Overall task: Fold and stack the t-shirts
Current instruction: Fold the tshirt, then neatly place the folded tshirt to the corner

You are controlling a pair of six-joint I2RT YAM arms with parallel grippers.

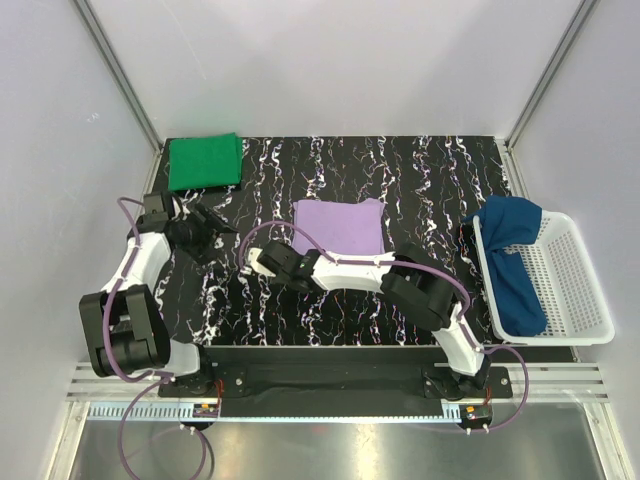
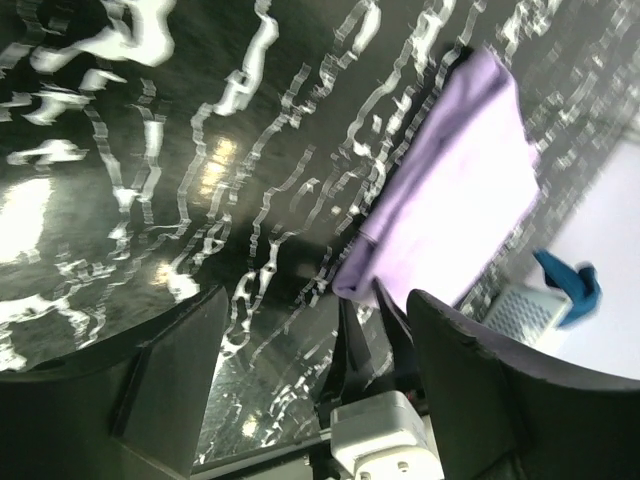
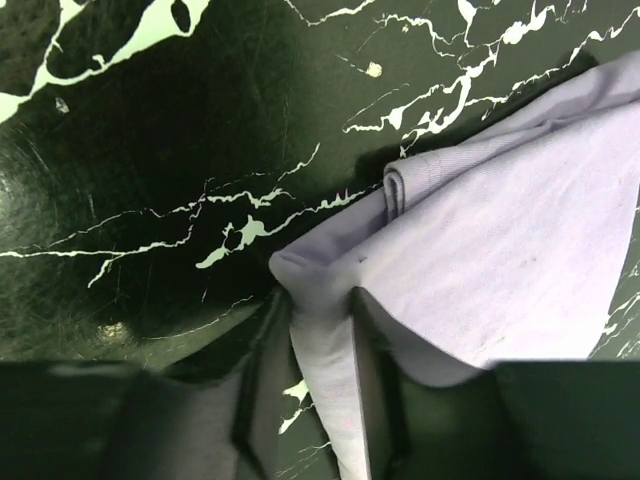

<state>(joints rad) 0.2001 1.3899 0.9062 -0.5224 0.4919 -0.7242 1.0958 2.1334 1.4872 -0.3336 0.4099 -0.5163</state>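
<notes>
The lavender t-shirt lies folded flat in the middle of the black marbled table. My right gripper is at its near left corner. In the right wrist view that corner of the lavender t-shirt runs down between the two fingers of the right gripper, which are closing on it. The green t-shirt lies folded at the far left corner. Draped over the rim of the white basket is the dark blue t-shirt. My left gripper hangs open and holds nothing, left of the lavender shirt.
The basket stands at the table's right edge. White walls close in the table at the back and on both sides. From the left wrist, the blue shirt and basket show far off beyond the right arm.
</notes>
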